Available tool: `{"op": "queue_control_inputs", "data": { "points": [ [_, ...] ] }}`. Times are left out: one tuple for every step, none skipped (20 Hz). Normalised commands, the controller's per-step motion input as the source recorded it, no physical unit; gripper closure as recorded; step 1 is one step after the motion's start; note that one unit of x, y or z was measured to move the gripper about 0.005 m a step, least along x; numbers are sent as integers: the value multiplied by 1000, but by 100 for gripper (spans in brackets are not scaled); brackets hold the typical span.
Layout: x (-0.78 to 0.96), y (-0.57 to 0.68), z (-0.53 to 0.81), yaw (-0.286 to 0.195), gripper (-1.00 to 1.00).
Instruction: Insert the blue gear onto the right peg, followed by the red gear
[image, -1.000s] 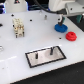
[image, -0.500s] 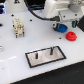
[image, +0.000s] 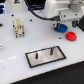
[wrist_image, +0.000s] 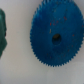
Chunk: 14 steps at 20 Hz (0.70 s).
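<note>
Exterior view, gripper (image: 62, 23): hangs over the blue gear (image: 61, 28) at about two o'clock from the grey plate (image: 46, 56); whether its jaws stand apart or together cannot be told here.
Exterior view, blue gear: lies flat on the white table (image: 15, 55), partly hidden by the arm, with the red gear (image: 72, 36) just beside it at four o'clock.
Exterior view, right peg (image: 51, 50): upright on the plate, well apart from both gears, at seven o'clock from the blue one.
Wrist view, blue gear (wrist_image: 56, 35): fills the frame, teeth and centre hole plain; a finger shows at the left edge.
Wrist view, dark green shape (wrist_image: 2, 32): at nine o'clock of the gear, blurred, a gripper finger.
Step in hand, judged: grasping the blue gear.
Doing it well, judged: centre over the hole, grip across the rim evenly, lift level.
</note>
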Motion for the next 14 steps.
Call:
{"op": "queue_control_inputs", "data": {
  "points": [
    [-403,0,-231,0,-100],
    [-491,-34,-346,0,-100],
    [-517,-34,-346,0,-100],
    [-523,-34,-311,0,-100],
    [-506,-46,-291,0,-100],
    [-460,-54,-237,0,-100],
    [-431,-83,-200,0,-100],
    [-406,-117,-134,0,-100],
    [-320,-69,-63,0,-100],
    [-103,-14,0,0,-100],
    [-111,-57,-103,0,-100],
    [-108,-22,-194,0,-100],
    [-184,-21,-229,0,100],
    [-69,0,-34,0,100]
  ]
}}
